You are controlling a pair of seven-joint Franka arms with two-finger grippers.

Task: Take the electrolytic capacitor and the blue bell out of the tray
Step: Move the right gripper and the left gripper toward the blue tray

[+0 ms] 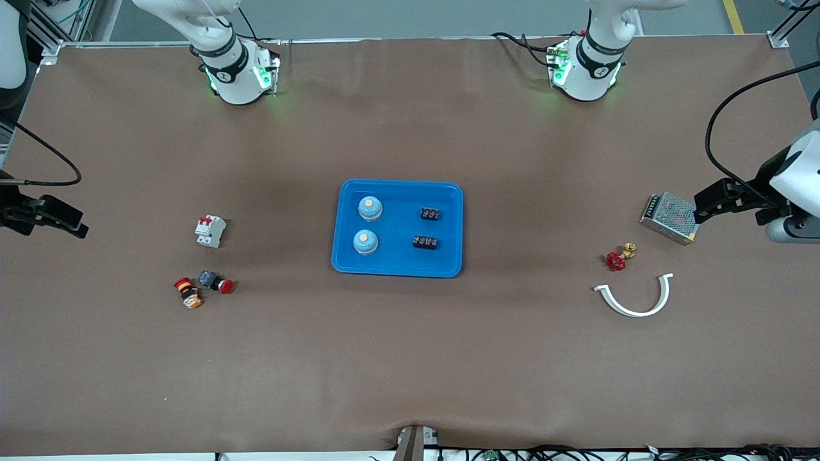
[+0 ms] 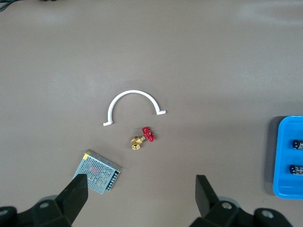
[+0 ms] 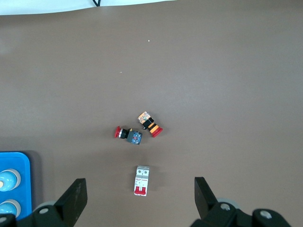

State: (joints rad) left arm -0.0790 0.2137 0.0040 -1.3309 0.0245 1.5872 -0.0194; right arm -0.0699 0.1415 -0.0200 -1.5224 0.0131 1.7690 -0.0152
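A blue tray (image 1: 397, 186) lies at the table's middle. In it stand two light-blue bells (image 1: 369, 207) (image 1: 365, 241) toward the right arm's end and two black capacitors (image 1: 430, 214) (image 1: 425, 242) toward the left arm's end. My left gripper (image 1: 705, 206) is open and empty, up over the metal power supply at its end of the table; in the left wrist view (image 2: 141, 194) the tray's edge (image 2: 289, 158) shows. My right gripper (image 1: 67, 221) is open and empty over the circuit breaker at its end; its wrist view (image 3: 139, 201) shows the bells (image 3: 7, 179).
A white circuit breaker (image 1: 210, 231) and two red-capped push buttons (image 1: 216, 282) (image 1: 188, 292) lie toward the right arm's end. A perforated metal power supply (image 1: 669, 218), a red-handled brass valve (image 1: 618, 258) and a white curved clip (image 1: 637, 298) lie toward the left arm's end.
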